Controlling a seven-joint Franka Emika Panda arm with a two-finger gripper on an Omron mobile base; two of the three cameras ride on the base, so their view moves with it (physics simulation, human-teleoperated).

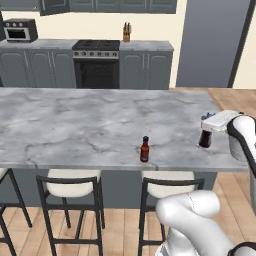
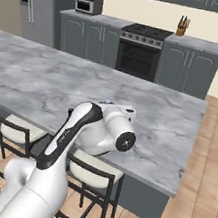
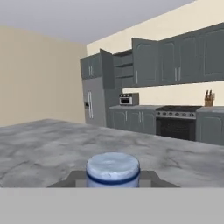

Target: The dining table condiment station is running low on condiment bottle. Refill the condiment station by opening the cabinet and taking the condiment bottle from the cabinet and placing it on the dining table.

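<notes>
The condiment bottle (image 1: 205,140), small, squat and dark, hangs upright at the right end of the dining table (image 1: 90,125), near its front edge. My gripper (image 1: 206,129) is shut on the bottle's top from the side. I cannot tell whether the base touches the marble. In the hand view the lilac cap (image 3: 113,166) sits between my two fingertips (image 3: 75,177), with the marble top stretching away beyond it. The cabinet (image 3: 124,70) stands open on the far wall, its doors swung out, beside the fridge. In the right base view my own arm hides the bottle.
A slimmer red-brown bottle (image 1: 145,149) with a black cap stands near the table's front edge, left of my gripper. Stools (image 1: 70,192) line the near side. Across the aisle are the stove (image 1: 96,62), toaster oven (image 1: 20,30) and knife block (image 1: 127,32).
</notes>
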